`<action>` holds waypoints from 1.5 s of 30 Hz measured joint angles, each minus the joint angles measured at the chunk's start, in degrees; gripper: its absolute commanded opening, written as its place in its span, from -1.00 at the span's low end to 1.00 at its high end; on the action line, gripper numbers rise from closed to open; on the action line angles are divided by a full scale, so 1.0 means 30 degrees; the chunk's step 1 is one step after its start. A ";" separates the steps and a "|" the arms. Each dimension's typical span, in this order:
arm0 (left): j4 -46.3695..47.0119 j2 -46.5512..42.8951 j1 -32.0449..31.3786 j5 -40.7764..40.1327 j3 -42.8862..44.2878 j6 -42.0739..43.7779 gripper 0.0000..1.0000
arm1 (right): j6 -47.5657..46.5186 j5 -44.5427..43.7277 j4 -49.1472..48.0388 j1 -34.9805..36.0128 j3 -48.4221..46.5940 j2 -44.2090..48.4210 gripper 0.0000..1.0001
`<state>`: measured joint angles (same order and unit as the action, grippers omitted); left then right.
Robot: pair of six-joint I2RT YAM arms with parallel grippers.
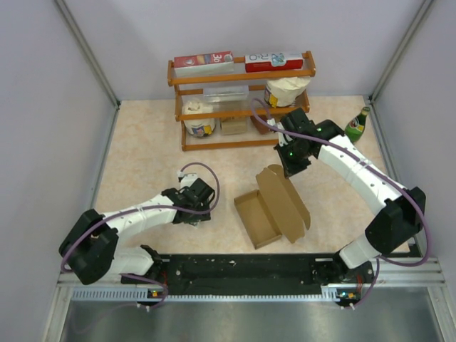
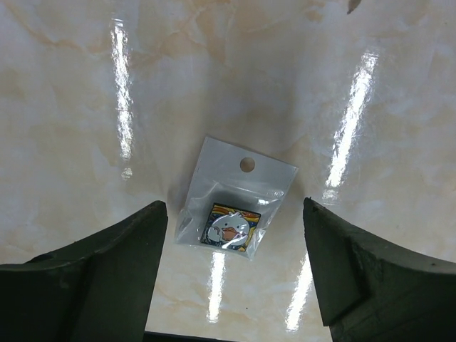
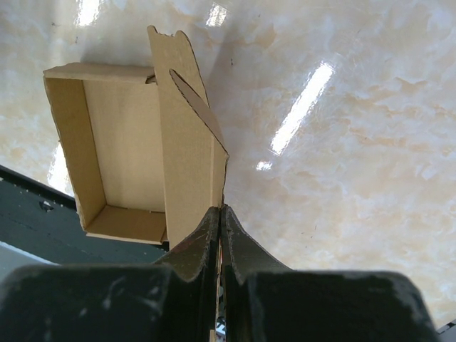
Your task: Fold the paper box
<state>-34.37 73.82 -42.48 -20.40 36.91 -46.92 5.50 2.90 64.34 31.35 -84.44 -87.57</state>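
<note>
The paper box sits mid-table, long axis near to far, lid raised along its right side. The right gripper is clamped on the lid's far edge; the left gripper hangs open over a packet, well left.

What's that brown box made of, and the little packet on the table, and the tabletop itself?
The paper box: plain brown cardboard, matte, with raw cut edges and creased folds.
The little packet: clear plastic film by the look, glossy, with a punched hang hole.
The tabletop: glossy, marble-patterned, mirroring the lights; stone or laminate, I cannot tell.
</note>
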 measured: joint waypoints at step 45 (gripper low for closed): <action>-0.0976 -0.2667 -0.1188 0.2178 0.4524 0.2390 -0.36 | 0.0007 -0.0153 0.0000 0.0000 0.0007 0.0000 -1.00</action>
<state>-37.30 65.82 -46.04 -13.87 50.48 -39.75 5.52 2.44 64.34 31.35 -84.42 -87.57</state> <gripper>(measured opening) 0.303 0.005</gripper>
